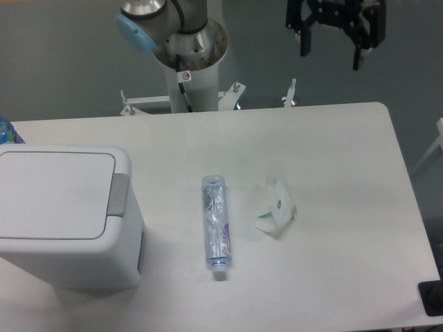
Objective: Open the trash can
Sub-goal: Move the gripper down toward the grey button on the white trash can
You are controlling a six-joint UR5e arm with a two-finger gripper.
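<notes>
"Where's the bin?"

"Large white boxy plastic trash can [66,214] sits at nine o'clock, lid shut. My black two-finger gripper [333,47] hangs at one o'clock, fingers apart, holding nothing. Approach step; next I'd press the grey push tab [118,194]."

Robotics lab: arm base [188,52] bolted behind plain white table [332,152], grey floor [62,62].

The arm [181,28] is silver-grey metal with a pale blue cap on one joint and a black cable along its side. Its white cylindrical base column [188,86] carries a small round red-and-white sticker. The gripper [333,48] is black, with two dark angular fingers.
</notes>
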